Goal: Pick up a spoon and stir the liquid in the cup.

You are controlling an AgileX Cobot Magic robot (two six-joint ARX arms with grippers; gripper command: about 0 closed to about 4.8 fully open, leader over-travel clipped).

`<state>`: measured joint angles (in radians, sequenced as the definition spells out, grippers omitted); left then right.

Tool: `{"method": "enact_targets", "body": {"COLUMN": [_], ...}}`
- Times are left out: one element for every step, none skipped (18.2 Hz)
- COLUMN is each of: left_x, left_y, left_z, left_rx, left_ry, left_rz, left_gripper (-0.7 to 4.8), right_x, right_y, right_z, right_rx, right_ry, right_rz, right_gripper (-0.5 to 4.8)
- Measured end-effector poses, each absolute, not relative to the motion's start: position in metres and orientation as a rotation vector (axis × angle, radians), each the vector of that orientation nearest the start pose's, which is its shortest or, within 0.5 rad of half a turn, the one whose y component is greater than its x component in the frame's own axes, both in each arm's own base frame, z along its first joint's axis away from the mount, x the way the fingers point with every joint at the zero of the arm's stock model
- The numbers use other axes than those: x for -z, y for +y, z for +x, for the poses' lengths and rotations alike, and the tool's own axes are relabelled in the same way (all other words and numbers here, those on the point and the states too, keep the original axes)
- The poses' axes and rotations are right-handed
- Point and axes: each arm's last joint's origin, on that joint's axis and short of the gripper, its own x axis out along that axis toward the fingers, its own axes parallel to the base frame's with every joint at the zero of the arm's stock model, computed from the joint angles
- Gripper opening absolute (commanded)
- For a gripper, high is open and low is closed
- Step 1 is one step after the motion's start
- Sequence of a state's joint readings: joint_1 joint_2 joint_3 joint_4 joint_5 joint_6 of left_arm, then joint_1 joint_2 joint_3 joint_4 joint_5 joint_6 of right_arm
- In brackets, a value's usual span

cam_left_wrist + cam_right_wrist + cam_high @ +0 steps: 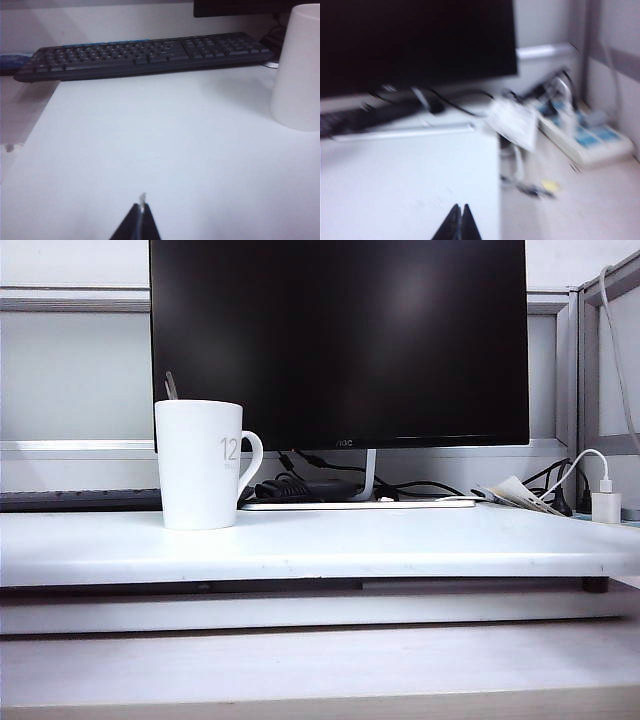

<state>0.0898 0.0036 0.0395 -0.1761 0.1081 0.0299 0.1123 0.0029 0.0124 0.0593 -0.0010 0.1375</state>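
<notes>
The cup (200,465) stands at the tabletop's (400,540) left; the spoon's (171,386) slim, stiff, likely slippery handle pokes above its rim, the only place to pinch. Left gripper (142,210) and right gripper (460,212), both pressed together, hover low, empty.

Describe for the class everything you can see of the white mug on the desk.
The mug is tall, white and looks ceramic, flaring slightly toward the rim, with a loop handle on its right and a grey "12" on its side. It stands upright on the white desk, left of the monitor's stand. A thin dark spoon tip pokes above its rim. Neither gripper touches it.
</notes>
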Motion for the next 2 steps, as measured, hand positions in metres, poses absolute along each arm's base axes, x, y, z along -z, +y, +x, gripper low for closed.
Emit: {"method": "enact_targets", "body": {"left_x": [-0.1597,-0.1597], "left_y": [0.0053,0.0053], "left_z": [0.0942,0.0942], "left_rx": [0.021,0.020], "left_ry": [0.140,0.139], "left_rz": [0.016,0.016], "left_gripper": [-0.05,-0.05], "right_x": [-0.1700,-0.1680], "right_y": [0.0086,0.0046], "right_z": [0.0967,0.0970], "right_rx": [-0.092,-0.050], "right_ry": [-0.030,-0.012], "right_rz": [0.139,0.138], "right_gripper": [0.03,0.03]}}
